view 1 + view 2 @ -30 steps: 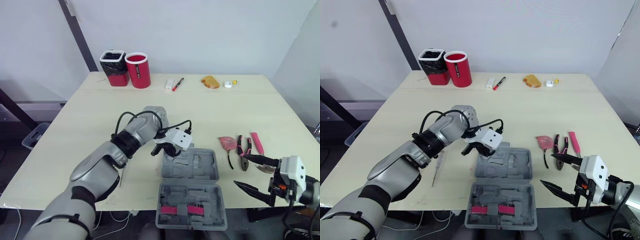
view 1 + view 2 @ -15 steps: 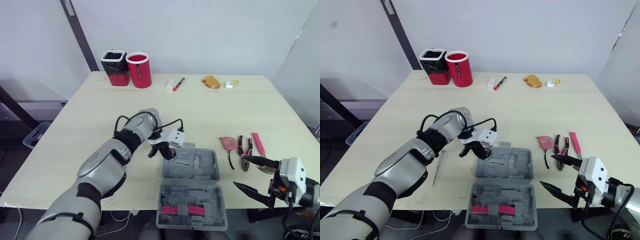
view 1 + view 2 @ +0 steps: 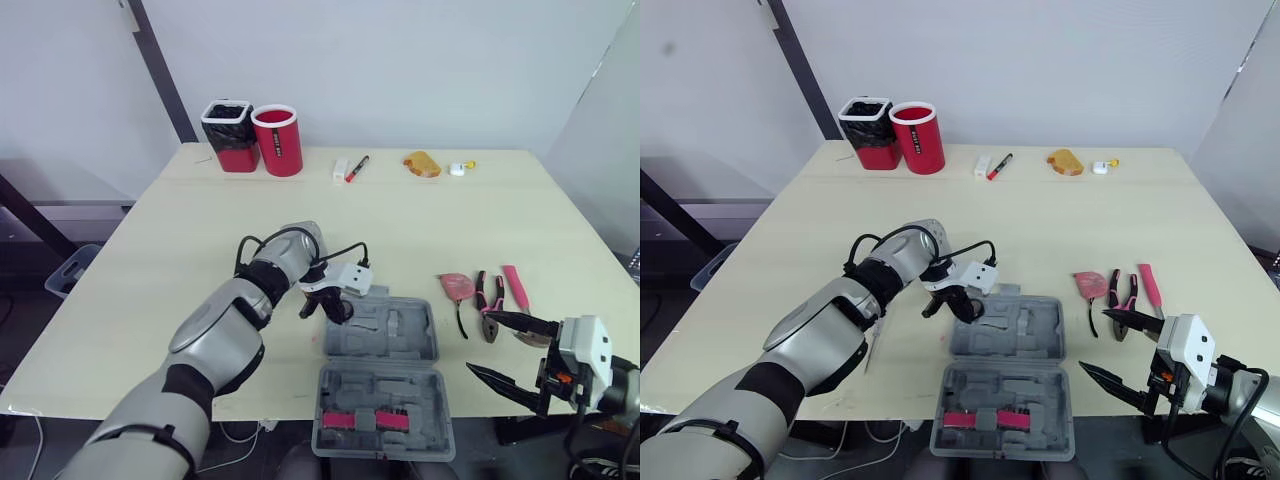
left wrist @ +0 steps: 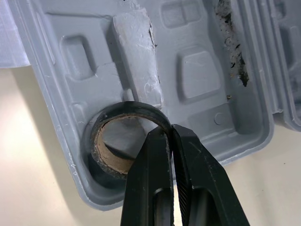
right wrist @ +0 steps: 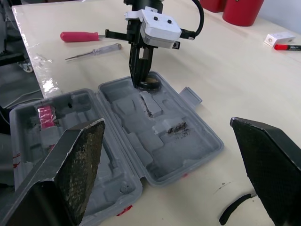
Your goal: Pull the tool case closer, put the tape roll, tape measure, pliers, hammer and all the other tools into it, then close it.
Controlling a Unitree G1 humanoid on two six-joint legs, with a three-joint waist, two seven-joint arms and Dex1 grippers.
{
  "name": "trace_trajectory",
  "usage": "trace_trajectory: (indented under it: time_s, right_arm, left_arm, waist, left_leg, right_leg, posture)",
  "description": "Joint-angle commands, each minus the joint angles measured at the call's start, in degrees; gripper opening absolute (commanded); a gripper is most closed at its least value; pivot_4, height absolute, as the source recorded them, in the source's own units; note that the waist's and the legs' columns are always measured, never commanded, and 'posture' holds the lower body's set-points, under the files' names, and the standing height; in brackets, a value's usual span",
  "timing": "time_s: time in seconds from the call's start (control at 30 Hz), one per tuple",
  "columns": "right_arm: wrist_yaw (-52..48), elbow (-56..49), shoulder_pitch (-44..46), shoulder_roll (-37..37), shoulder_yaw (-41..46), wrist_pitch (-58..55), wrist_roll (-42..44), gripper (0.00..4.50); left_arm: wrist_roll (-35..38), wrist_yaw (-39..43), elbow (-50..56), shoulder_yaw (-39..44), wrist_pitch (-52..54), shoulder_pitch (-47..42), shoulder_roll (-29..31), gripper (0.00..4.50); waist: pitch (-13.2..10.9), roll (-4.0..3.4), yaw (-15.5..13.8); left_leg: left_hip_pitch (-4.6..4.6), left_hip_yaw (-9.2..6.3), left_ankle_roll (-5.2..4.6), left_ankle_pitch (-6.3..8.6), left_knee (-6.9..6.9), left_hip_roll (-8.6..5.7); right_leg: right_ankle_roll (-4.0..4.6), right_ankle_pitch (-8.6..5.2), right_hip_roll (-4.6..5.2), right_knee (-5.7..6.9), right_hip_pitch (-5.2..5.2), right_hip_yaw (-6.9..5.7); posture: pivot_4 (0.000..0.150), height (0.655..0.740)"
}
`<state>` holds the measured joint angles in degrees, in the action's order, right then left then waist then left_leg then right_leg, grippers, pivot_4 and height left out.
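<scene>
Head view: the left gripper (image 3: 333, 308) reaches down into the open tool case (image 3: 402, 347). The right gripper (image 3: 502, 348) is spread wide, with the pliers (image 3: 488, 298) near its tips.

Left wrist view: the gripper is pinching the wall of the tape roll (image 4: 126, 108), which sits in a corner recess of the case.

Right wrist view: the case lies on the desk (image 5: 244, 75) ahead of the spread gripper.

Black tape roll (image 4: 99, 143) sits in the open grey tool case (image 3: 400, 335).

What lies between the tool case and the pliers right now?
A small pink object trailing a black cord lies on the table between tool case and pliers, seen in the left eye view.
</scene>
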<state>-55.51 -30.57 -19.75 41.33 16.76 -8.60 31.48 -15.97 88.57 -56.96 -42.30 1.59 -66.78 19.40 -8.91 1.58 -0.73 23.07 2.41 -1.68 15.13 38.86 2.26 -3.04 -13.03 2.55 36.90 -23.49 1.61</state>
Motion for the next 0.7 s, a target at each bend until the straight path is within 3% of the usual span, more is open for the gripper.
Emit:
trace_trajectory:
  time_s: [0.03, 0.2, 0.3, 0.37, 0.53, 0.7]
  right_arm:
    - [0.5, -2.1, -0.3, -0.3, 0.9, 0.5, 0.2, 4.50]
    - [0.8, -2.3, -0.4, -0.3, 0.7, 0.5, 0.2, 4.50]
    - [0.8, -2.3, -0.3, -0.3, 0.5, 0.5, 0.2, 4.50]
    - [0.9, -2.3, -0.3, -0.3, 0.4, 0.4, 0.1, 4.50]
    - [1.0, -2.3, -0.1, -0.3, 0.0, 0.4, 0.1, 4.50]
    - [0.8, -1.7, 0.8, -0.6, -1.1, 0.8, 0.0, 4.50]
  left_arm:
    - [-1.5, -1.0, -1.4, 2.1, -0.8, -1.5, -0.6, 0.06]
    - [-2.1, -0.5, -2.5, 3.5, -1.6, -1.8, -1.2, 0.06]
    - [-2.1, -1.4, -2.6, 4.8, -1.1, -1.8, -1.7, 0.97]
    - [-1.9, -2.5, -2.1, 6.0, -0.5, -2.0, -1.9, 1.83]
    - [0.6, 1.3, 5.3, 9.7, 1.5, -0.9, 1.5, 1.83]
    - [8.3, -0.1, 20.0, 18.3, 6.2, 7.6, 7.4, 1.83]
  waist:
    - [0.0, 0.00, 0.0]
    - [0.0, 0.00, 0.0]
    - [0.0, 0.00, -0.1]
    - [0.0, 0.00, -0.1]
    - [0.0, 0.00, 0.1]
    - [0.0, -0.05, 0.5]
  left_leg:
    - [0.00, 0.00, 0.00, 0.00, 0.00, 0.00]
    - [0.02, 0.00, 0.00, 0.00, 0.00, 0.00]
    - [0.02, -0.01, 0.00, 0.00, 0.00, 0.00]
    - [0.02, -0.02, 0.00, 0.00, 0.00, 0.00]
    - [0.04, -0.06, 0.00, 0.00, 0.00, 0.00]
    - [0.00, -0.05, 0.00, 0.00, -0.01, 0.02]
  right_leg:
    - [0.00, 0.00, 0.00, 0.00, 0.00, 0.00]
    - [-0.01, 0.00, 0.00, 0.00, 0.00, 0.00]
    - [0.00, 0.00, 0.00, 0.00, 0.00, 0.00]
    - [0.00, 0.00, 0.00, 0.00, 0.00, -0.01]
    - [-0.04, 0.03, 0.00, 0.00, -0.01, -0.04]
    - [-0.06, 0.04, 0.00, 0.02, 0.00, -0.02]
  posture:
    - [0.150, 0.7400]
    - [0.150, 0.7400]
    - [0.150, 0.7400]
    - [0.150, 0.7400]
    - [0.150, 0.7400]
    - [0.150, 0.7400]
